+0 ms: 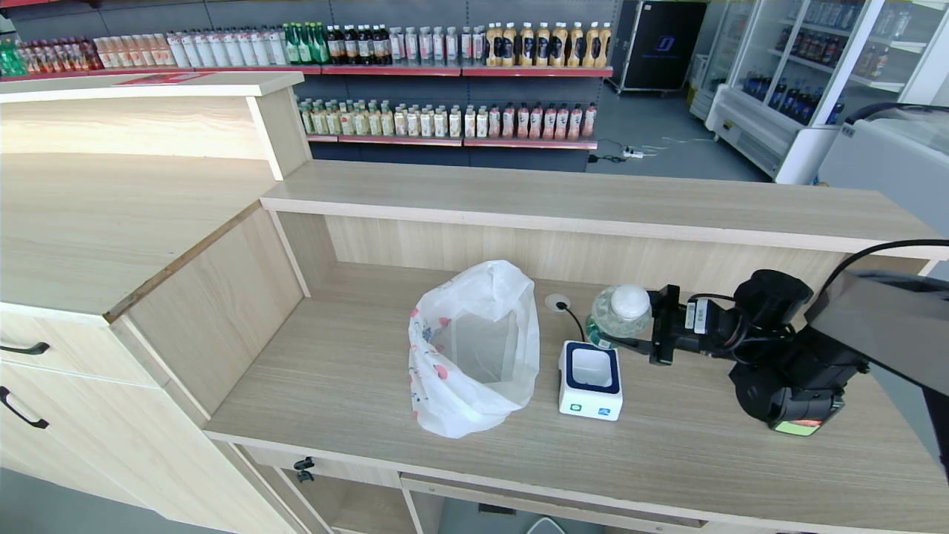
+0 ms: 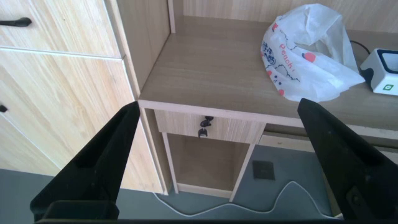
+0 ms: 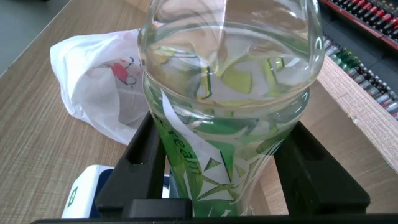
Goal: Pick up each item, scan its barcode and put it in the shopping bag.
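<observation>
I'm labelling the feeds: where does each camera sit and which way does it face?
Head view: on the head, looking down at the counter; right hand holds the bottle.
Left wrist view: before the counter, facing its drawer; open left hand shows.
Right wrist view: behind the bottle, facing the shopping bag; right hand shows.
All three share the shopping bag.

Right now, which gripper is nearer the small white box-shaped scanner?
Right. The right gripper holds a clear plastic bottle beside the scanner; the left gripper hangs before the wooden counter's front edge.
</observation>
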Robot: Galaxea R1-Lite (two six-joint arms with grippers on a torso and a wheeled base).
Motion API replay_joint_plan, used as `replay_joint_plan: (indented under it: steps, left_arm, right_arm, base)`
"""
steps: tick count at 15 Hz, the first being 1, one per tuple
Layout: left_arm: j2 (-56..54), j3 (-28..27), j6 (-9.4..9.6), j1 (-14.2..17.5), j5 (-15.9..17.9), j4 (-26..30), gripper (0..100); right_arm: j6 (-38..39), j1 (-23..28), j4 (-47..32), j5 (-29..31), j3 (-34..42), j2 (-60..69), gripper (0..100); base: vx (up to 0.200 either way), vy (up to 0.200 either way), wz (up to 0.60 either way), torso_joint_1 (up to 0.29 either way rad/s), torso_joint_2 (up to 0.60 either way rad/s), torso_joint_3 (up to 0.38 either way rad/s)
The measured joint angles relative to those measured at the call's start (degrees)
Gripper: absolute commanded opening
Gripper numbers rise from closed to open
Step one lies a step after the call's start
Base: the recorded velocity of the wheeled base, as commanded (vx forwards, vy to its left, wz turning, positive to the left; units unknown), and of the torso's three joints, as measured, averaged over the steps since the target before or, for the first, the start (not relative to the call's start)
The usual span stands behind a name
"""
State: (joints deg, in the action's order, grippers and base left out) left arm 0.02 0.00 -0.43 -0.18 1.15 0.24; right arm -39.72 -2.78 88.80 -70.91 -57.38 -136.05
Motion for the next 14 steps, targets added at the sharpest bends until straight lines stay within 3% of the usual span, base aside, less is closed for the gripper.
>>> replay_joint_plan:
  steps: [14]
  left_arm:
    - [0.00, 0.00, 0.00, 0.00, -0.02, 0.02, 100]
  right_arm:
    - [1.84, -0.28, 0.13, 0.02, -2.18, -2.23, 0]
  base:
    - [0.000, 0.000, 0.00, 0.000, 0.00, 0.000]
